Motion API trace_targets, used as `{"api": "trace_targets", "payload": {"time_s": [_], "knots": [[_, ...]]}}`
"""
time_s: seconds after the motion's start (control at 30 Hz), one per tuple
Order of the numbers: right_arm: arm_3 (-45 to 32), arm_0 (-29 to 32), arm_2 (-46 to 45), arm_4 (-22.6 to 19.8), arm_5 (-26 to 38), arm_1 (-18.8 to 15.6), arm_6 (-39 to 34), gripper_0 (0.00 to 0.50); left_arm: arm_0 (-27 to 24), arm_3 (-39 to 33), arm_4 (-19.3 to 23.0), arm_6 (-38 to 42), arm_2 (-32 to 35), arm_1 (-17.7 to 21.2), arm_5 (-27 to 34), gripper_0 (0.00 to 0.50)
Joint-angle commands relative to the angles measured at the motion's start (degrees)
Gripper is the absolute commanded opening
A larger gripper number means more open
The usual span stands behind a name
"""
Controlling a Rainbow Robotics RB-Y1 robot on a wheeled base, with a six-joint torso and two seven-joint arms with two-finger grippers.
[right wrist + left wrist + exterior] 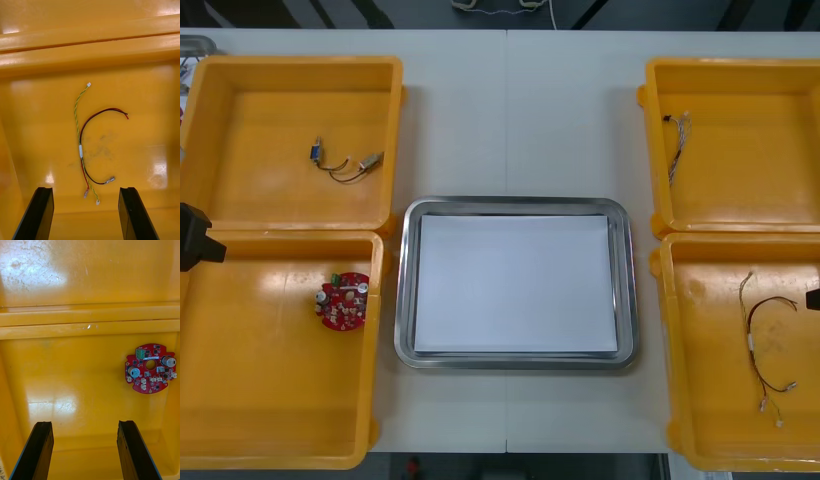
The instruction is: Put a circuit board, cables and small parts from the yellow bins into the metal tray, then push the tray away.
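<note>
My left claw (84, 423) hangs over the near left bin (280, 240), its two black fingers spread wide with nothing between them. The right claw (86, 189) is just as wide open and just as empty, over the near right bin (667, 340).

The circuit board (150, 368) lies flat on the glossy bin floor ahead of my left fingers, close to the wall on the tray side. It is a round red disc, stiff and light, studded with small cans, white plugs and a green block, and it has a hole in the middle. I judge it fragile on top, so I would pinch it across the bare rim and not on the parts. On plastic this smooth it may skate away as the fingers close.

The red and yellow cable (88, 146) sprawls just ahead of my right fingers. Thin strands run through a white sleeve, and one red-and-black strand curls off in an arc. It is limp and nearly weightless. I think the sleeve, where the strands bunch, is the surest place to grab, or loose ends could slip out.

The tray (406, 290) sits between the bins. It is shiny steel with rounded corners, white inside, and nothing is in it yet.
</note>
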Motion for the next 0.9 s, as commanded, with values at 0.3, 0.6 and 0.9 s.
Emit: {"api": "trace_targets", "payload": {"time_s": [0.3,0.6,0.9], "knots": [[-1.8,1.0,0.0,-0.4,0.0,-1.7,-0.6,0.500,0.7,-1.5,-0.5,1.0,1.4,-0.4,0.4,0.500],[-1.8,1.0,0.0,-0.4,0.0,-1.7,-0.6,0.500,0.7,-1.5,-0.5,1.0,1.4,-0.4,0.4,0.500],[-1.8,1.0,0.0,-0.4,0.0,-1.7,-0.6,0.500,0.7,-1.5,-0.5,1.0,1.4,-0.4,0.4,0.500]]}}
